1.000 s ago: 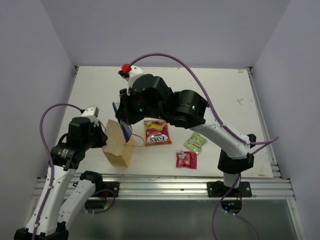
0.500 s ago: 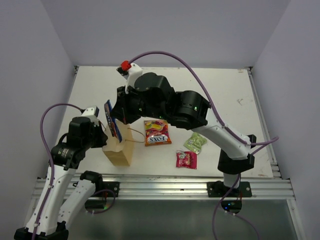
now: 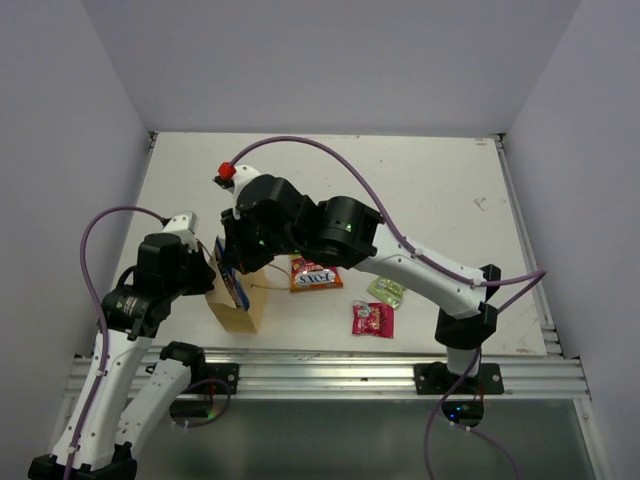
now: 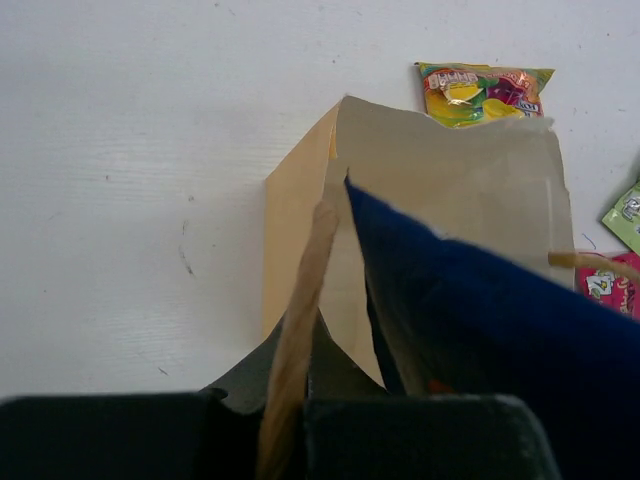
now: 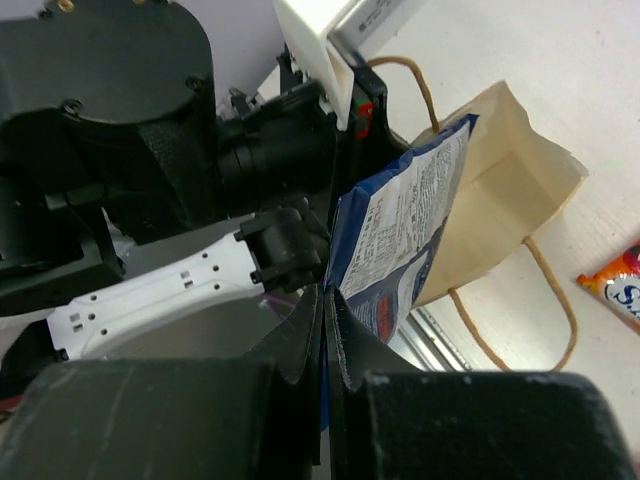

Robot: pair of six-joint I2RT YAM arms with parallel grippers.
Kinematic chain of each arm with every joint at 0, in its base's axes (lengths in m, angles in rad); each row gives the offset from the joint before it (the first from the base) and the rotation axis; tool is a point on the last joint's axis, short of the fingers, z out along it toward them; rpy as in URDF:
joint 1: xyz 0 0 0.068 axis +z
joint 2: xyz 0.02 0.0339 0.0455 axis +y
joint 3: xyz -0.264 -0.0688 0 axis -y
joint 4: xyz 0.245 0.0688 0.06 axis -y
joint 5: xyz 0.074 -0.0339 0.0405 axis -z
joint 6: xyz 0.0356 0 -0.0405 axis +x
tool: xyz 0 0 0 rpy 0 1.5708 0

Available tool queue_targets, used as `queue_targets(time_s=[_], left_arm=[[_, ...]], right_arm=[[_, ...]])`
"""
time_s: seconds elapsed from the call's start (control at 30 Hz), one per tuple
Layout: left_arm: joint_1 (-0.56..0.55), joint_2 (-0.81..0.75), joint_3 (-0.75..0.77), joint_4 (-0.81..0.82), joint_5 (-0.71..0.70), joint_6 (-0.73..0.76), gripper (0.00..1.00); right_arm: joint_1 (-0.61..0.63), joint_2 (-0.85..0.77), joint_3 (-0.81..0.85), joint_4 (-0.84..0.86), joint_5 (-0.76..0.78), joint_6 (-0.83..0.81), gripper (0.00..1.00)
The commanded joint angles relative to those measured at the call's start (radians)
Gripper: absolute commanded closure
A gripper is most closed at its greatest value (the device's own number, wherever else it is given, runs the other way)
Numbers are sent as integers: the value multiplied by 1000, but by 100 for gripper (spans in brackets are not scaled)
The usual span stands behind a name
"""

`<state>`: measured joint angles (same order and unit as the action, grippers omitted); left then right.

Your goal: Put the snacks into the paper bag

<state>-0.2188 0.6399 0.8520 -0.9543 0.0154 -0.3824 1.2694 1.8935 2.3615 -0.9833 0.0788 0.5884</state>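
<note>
The tan paper bag [image 3: 240,306] stands upright at the table's front left. My left gripper [image 4: 305,345] is shut on the bag's near rim [image 4: 300,300] and holds it open. My right gripper [image 5: 328,315] is shut on the dark blue crisp bag [image 5: 400,235], which hangs over the paper bag's mouth [image 5: 500,210]. The crisp bag also shows in the top view [image 3: 228,272] and in the left wrist view [image 4: 500,330]. The red-orange candy bag [image 3: 315,274], the pale green packet [image 3: 385,291] and the pink packet [image 3: 371,319] lie on the table.
The table's front rail [image 3: 330,370] runs just below the paper bag. The right arm [image 3: 340,232] reaches across above the candy bag. White walls stand close on the left and right.
My right gripper has lowered the crisp bag towards the paper bag's mouth. The left gripper and the paper bag have stayed put.
</note>
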Motion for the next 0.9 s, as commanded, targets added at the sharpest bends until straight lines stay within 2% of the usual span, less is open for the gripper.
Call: queue_targets(time_s=[0.0,0.17,0.43,0.87], left_arm=[[-5,1,-14,35,-3,7,100],[-5,4,-16,38,-2,10,100],[-5,-2,-14,38,3,13,100],[-7,-11,-14,40,9,17,100]], right_arm=[[25,-71,-1,9,-28,21,100],[41,-57,35,-38,-28,31,100],[42,-16,-1,-26,-31,39,100],[42,84,-35,23,84,-5,100]])
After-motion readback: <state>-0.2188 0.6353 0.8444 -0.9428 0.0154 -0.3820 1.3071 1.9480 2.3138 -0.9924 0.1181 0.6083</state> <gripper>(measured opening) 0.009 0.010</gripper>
